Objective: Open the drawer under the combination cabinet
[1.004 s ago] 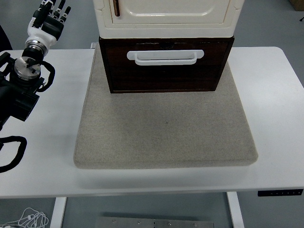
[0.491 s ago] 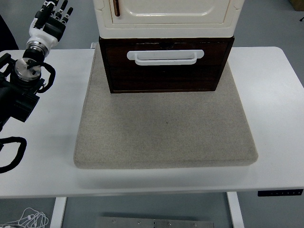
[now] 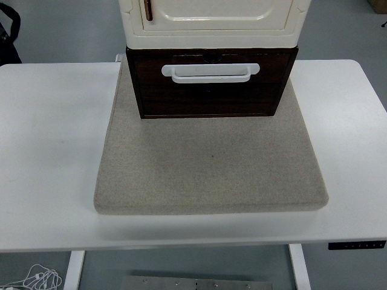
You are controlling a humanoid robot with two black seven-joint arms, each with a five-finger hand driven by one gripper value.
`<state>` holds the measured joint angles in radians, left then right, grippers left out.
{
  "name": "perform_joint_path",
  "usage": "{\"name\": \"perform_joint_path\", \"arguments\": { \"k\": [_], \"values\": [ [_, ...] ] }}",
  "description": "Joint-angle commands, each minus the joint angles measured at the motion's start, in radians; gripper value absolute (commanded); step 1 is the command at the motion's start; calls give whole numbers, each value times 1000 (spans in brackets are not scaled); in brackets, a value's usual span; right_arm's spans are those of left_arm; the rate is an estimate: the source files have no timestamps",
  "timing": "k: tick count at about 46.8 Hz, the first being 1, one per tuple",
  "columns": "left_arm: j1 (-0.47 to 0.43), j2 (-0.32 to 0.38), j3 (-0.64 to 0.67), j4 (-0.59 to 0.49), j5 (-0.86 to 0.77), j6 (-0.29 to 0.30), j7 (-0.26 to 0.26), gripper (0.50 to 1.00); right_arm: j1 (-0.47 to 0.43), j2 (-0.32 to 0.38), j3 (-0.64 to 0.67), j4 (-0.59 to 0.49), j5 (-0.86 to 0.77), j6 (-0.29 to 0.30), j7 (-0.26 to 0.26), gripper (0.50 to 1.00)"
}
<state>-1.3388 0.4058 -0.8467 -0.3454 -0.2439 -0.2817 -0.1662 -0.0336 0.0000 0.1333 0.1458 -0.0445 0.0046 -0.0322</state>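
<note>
A cream combination cabinet stands at the back middle of the table. Under it is a dark brown drawer with a white bar handle on its front. The drawer front is about flush with the cabinet above. Both sit on a grey mat. Neither robot hand shows over the table; only a bit of black shows at the top left corner.
The white table extends bare to the left and right of the mat. A black control panel sits on the table's front edge at the right. Cables lie on the floor at the bottom left.
The left arm, which stood raised over the table's left side with its hand up, has withdrawn out of the picture. The drawer and cabinet have not moved.
</note>
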Motion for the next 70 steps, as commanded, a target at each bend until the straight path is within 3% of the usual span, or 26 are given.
{"name": "perform_joint_path", "arguments": {
  "k": [1, 6, 12, 23, 34, 41, 52, 60, 70],
  "values": [
    [-95, 28, 89, 0, 0, 3, 1, 1000, 0, 0, 0, 0, 0, 0, 0, 926],
    [-212, 47, 202, -9, 5, 1, 1, 1000, 0, 0, 0, 0, 0, 1, 0, 926],
    [-296, 70, 297, -98, 21, -1, 1, 1000, 0, 0, 0, 0, 0, 0, 0, 926],
    [-394, 82, 316, -243, 150, 12, 1, 1000, 0, 0, 0, 0, 0, 0, 0, 926],
    [-402, 105, 325, -506, 363, 50, 2, 1000, 0, 0, 0, 0, 0, 0, 0, 926],
    [-402, 133, 403, -685, 374, 90, 2, 1000, 0, 0, 0, 0, 0, 0, 0, 926],
    [-419, 166, 563, -917, 379, 99, 11, 1000, 0, 0, 0, 0, 0, 0, 0, 926],
    [-461, 177, 724, -1023, 475, 99, 27, 1000, 0, 0, 0, 0, 0, 0, 0, 926],
    [-459, 177, 894, -1069, 623, 91, 42, 1000, 0, 0, 0, 0, 0, 0, 0, 926]
  ]
}}
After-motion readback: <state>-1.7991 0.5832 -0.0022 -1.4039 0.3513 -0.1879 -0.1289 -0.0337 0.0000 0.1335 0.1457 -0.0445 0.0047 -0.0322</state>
